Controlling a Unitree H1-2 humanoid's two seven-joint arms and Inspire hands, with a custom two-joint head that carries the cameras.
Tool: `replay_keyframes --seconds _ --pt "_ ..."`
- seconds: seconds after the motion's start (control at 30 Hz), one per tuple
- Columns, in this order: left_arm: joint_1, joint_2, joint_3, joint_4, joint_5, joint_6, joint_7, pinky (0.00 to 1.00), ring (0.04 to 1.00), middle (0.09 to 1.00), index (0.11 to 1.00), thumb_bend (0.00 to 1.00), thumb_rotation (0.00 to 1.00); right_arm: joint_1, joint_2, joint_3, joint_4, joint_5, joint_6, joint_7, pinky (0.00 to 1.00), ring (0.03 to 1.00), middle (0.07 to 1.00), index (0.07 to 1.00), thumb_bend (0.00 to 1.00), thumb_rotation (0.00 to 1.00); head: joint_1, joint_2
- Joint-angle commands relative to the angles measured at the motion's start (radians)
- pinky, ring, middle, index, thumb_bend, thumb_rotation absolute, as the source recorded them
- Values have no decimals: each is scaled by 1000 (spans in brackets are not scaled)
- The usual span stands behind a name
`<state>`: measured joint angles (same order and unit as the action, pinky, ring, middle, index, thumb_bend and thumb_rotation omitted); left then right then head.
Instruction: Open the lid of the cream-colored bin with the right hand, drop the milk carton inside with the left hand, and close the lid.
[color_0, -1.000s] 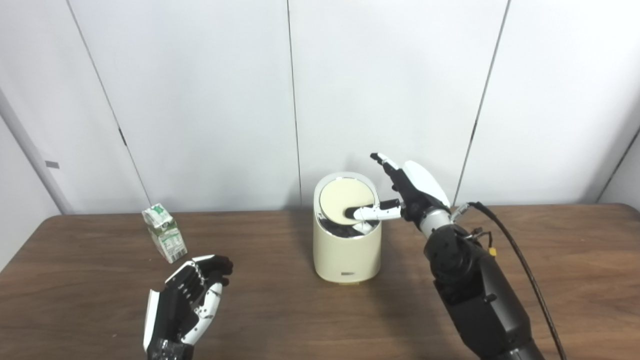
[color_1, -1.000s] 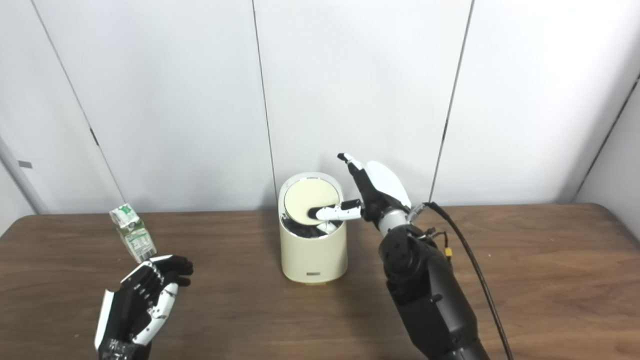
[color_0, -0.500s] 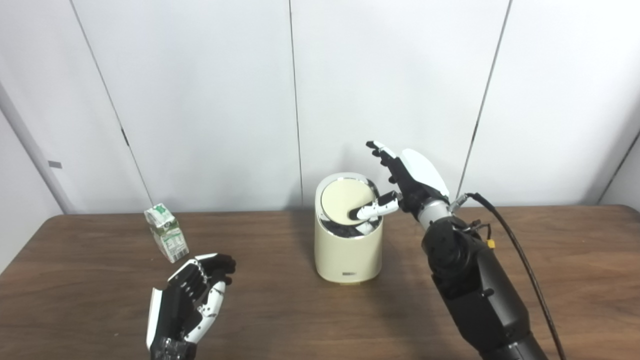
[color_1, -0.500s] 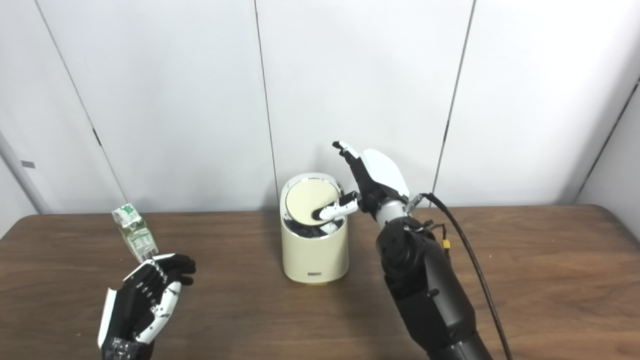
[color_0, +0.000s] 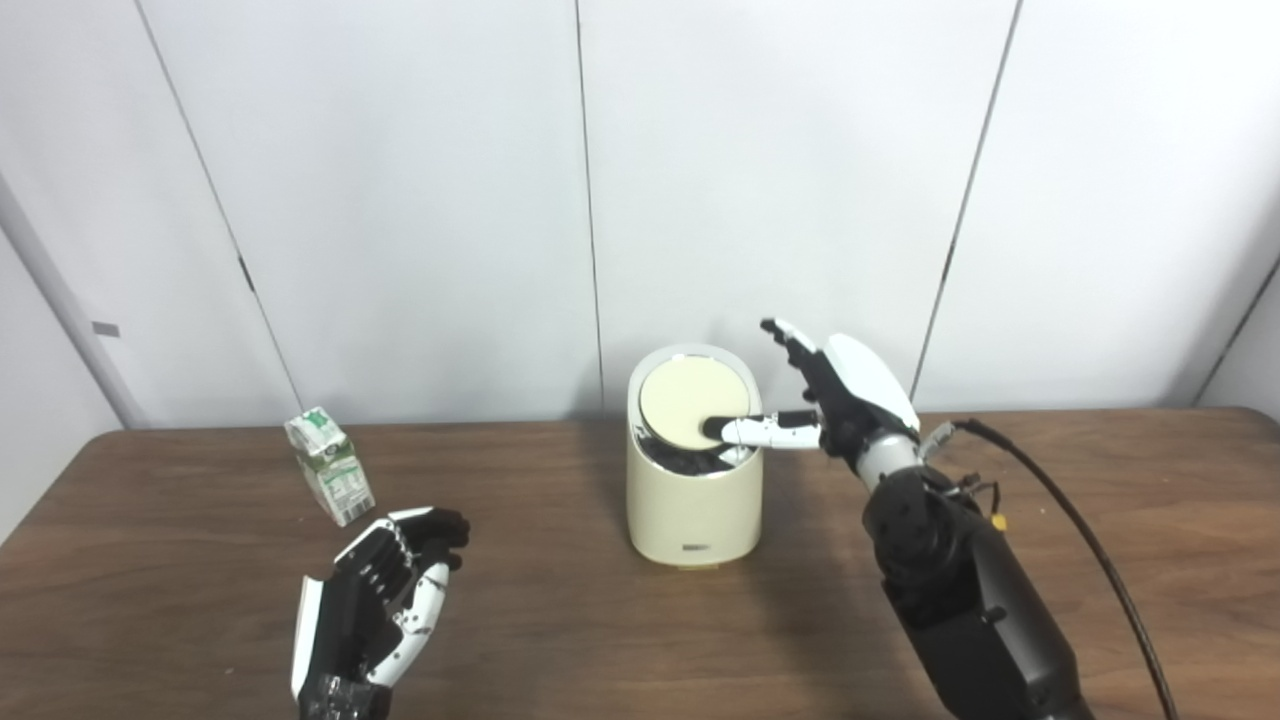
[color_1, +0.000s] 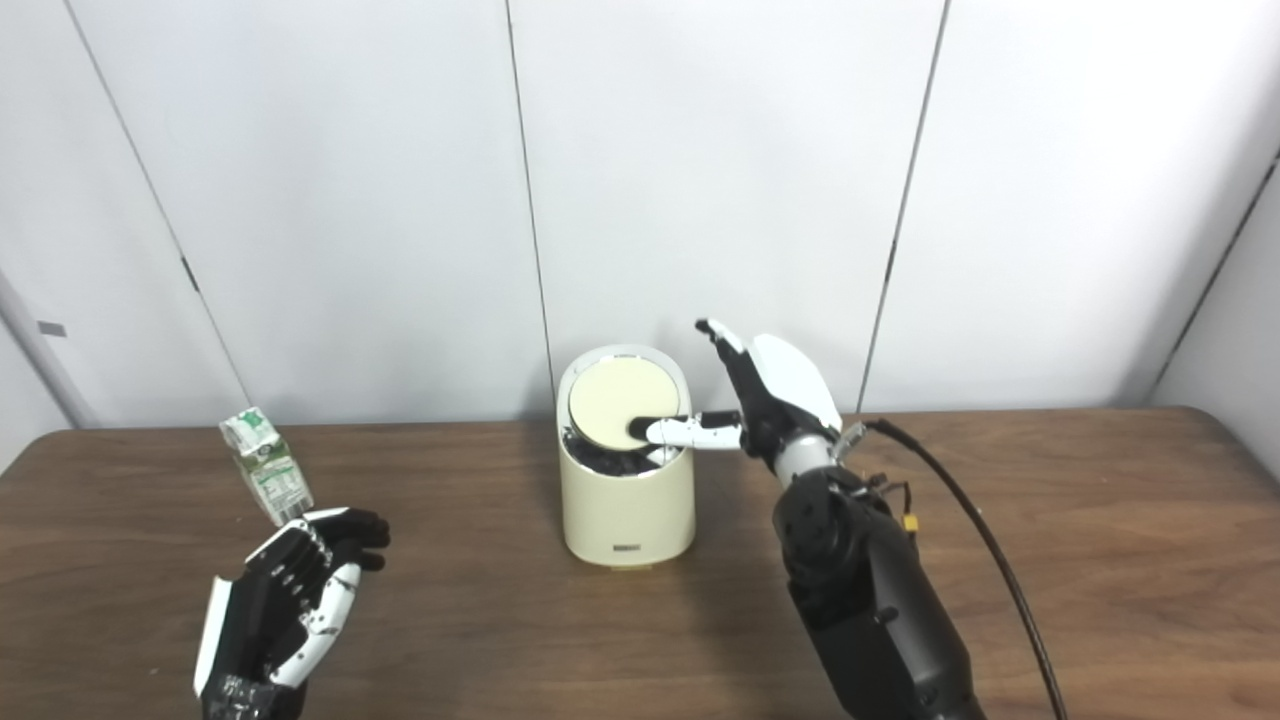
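A cream-colored bin (color_0: 692, 490) is seen standing upright on the brown desk (color_0: 560, 620), near its far edge, with its round lid (color_0: 692, 403) shut inside a shiny rim, which looks dark below the lid's front edge. The right hand (color_0: 838, 400) is held just beside the bin's top, on its right; its fingers (color_0: 790, 340) are spread and raised, apart from one another, and nothing is gripped by them, while its thumb (color_0: 755, 431) is stretched level to the left, its dark tip laid against the lower right part of the lid. Whether the lid is pressed by the tip or only touched cannot be told. A black cable (color_0: 1080, 540) is seen running from the right wrist along the arm toward the bottom edge. The left hand (color_1: 285, 600) is held above the desk, well to the left of the bin and nearer the front; its fingers (color_1: 335, 535) are loosely curled but apart, the palm is turned inward, and nothing is held in it. The milk carton (color_1: 265, 465), white with green print, is found standing on the desk slightly tilted, just beyond the left fingers and a little to their left, apart from them and well apart from the bin
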<state>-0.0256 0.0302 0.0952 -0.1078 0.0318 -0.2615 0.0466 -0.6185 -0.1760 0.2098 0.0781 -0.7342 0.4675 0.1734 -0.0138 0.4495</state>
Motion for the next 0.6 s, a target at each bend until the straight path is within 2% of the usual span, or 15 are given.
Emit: replay_keyframes --seconds 0.0,0.17,0.23,0.33,0.43,0.57 --pt "-34 6 0 -13 -6 -50 4 576 635 632 623 217 222 -32 -16 -9 -43 7 -8 -9 728 866 919 934 872 742 -1 1" --pt "-33 3 -1 -14 6 -49 9 573 633 630 621 219 209 -15 -23 -19 -77 42 -10 -6 720 860 918 934 841 755 -1 0" --pt "-32 3 -1 -13 6 -48 8 579 634 631 622 221 223 -7 -24 -28 -98 67 -7 6 717 858 919 932 837 802 1 -3" --pt "-31 5 -3 -12 6 -51 6 585 639 632 625 213 227 4 -30 -46 -138 116 -2 40 728 879 941 952 835 950 1 -4" --pt "-29 4 -3 -18 2 -43 4 580 637 633 625 218 233 21 -35 -72 -180 169 -1 67 769 904 950 954 870 994 2 -4" --pt "-29 0 -3 -24 7 -38 8 585 638 632 625 222 252 71 -29 -111 -242 239 -22 52 794 908 940 945 988 1000 8 -3"
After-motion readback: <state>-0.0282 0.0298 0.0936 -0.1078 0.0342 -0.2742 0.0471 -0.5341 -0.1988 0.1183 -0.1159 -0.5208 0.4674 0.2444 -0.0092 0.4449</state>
